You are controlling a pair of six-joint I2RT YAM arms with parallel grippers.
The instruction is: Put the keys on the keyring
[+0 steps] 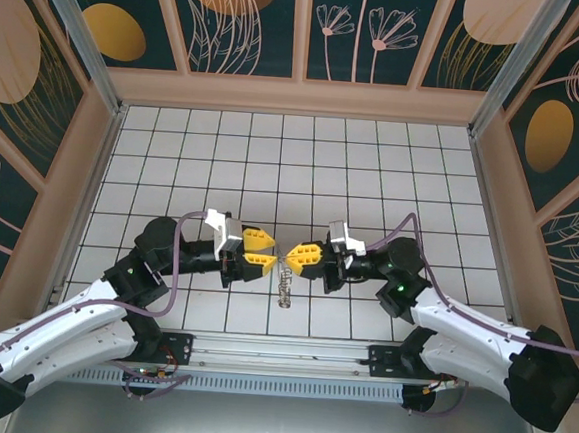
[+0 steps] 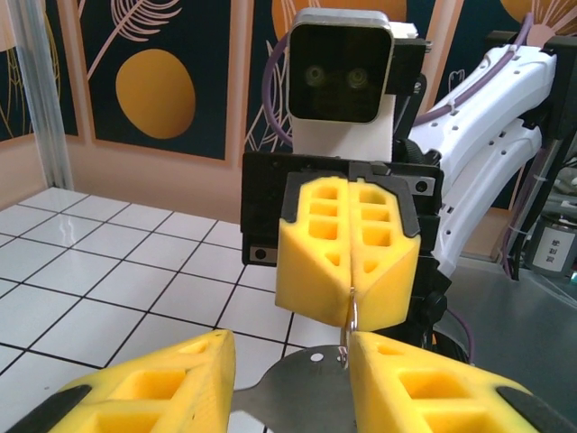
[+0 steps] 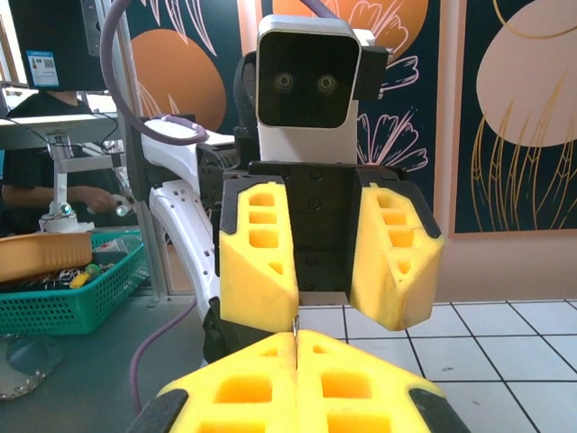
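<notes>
The left arm point(image 1: 70, 330) and right arm point(image 1: 470, 346) both reach forward and bend inward at the elbows, so their wrists point at each other. The left claw point(image 1: 269, 251) has its yellow fingers point(image 3: 260, 262) parted, with a clear gap between them. The right claw point(image 1: 296, 258) has its fingers point(image 2: 315, 262) pressed flat together. The two claws sit tip to tip, nearly touching.

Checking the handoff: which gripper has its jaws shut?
The right gripper: its yellow jaws press together on the thin keyring. The left gripper has a clear gap between its jaws.
</notes>
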